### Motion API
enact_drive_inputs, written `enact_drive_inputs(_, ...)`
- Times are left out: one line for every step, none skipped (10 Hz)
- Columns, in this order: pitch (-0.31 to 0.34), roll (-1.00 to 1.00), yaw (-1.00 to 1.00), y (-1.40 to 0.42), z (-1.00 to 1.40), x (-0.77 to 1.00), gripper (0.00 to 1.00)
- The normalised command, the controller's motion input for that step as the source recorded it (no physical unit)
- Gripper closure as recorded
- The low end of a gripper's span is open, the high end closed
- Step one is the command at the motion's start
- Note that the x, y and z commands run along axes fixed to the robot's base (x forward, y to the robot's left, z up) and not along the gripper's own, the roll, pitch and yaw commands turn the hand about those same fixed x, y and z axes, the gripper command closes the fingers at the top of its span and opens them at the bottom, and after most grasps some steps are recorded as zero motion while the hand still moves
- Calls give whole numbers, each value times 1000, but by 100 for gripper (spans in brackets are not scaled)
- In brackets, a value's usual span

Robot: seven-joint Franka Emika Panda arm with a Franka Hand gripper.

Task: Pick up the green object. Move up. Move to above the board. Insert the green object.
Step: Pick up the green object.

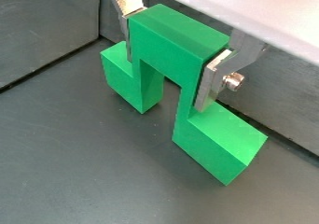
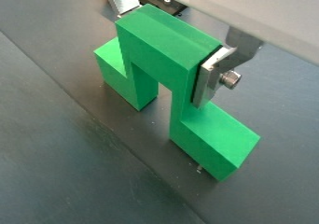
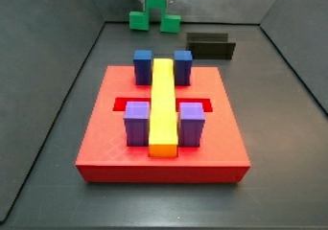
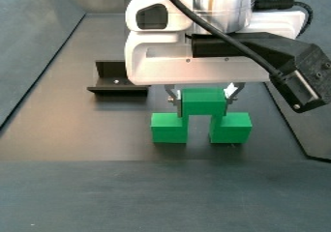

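- Dark L-shaped bracket on a base plate, the fixture (image 3: 210,45), stands upright on the desk, and there it is again in a side view (image 4: 114,79), off to one side of the end effector (image 4: 202,101) and clear of it.
- Long yellow bar (image 3: 163,104) lies flat, running from near to far.
- Two blue blocks (image 3: 144,65) flank the bar's far end, one on each side, close against it.
- Two purple blocks (image 3: 138,122) flank its near end the same way.
- Dark grey matte desk (image 3: 275,181) lies under everything, faintly scuffed in a wrist view (image 2: 75,162).
- Plain grey walls (image 3: 38,80) rise along the desk's edges.
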Motion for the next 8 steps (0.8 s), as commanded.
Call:
enact_drive_inputs(0, 0, 0, 0, 0, 0, 100)
enact_drive_inputs(0, 0, 0, 0, 0, 0, 100)
enact_drive_inputs(0, 0, 0, 0, 0, 0, 100)
enact_drive_inputs(0, 0, 0, 0, 0, 0, 100)
enact_drive_inputs(0, 0, 0, 0, 0, 0, 100)
enact_drive_inputs(0, 0, 0, 0, 0, 0, 100)
enact_drive_inputs(0, 0, 0, 0, 0, 0, 100)
enact_drive_inputs(0, 0, 0, 0, 0, 0, 100)
